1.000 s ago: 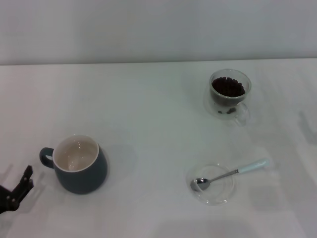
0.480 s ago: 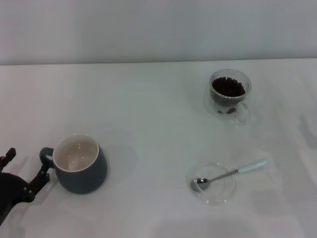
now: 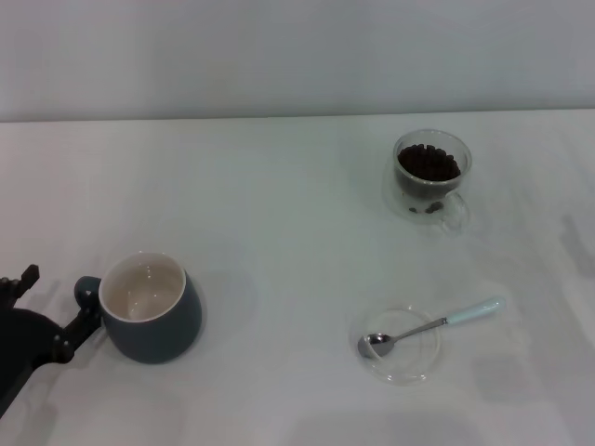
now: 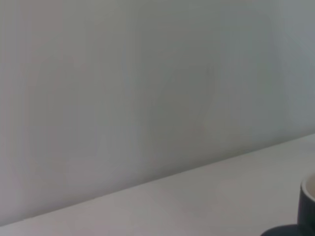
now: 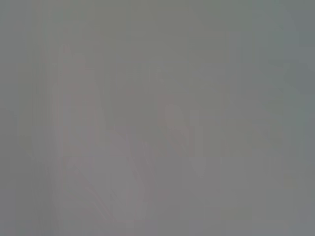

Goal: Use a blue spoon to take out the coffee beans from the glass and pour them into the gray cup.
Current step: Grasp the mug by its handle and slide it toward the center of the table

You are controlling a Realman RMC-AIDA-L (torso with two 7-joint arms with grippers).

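Note:
The gray cup (image 3: 151,320) stands at the front left of the white table, empty, with its handle (image 3: 85,294) pointing left; its edge also shows in the left wrist view (image 4: 308,209). My left gripper (image 3: 56,299) is open just left of the cup, with one finger (image 3: 82,325) next to the handle. The glass (image 3: 430,173) holding coffee beans (image 3: 429,163) stands at the back right. The blue spoon (image 3: 433,325) lies with its bowl on a clear saucer (image 3: 399,345) at the front right. My right gripper is out of view.
The white table (image 3: 279,214) runs back to a pale wall. The right wrist view shows only a blank grey surface.
My left gripper has come in from the front left corner and moved up to the gray cup's handle. Cup, glass and spoon have not moved.

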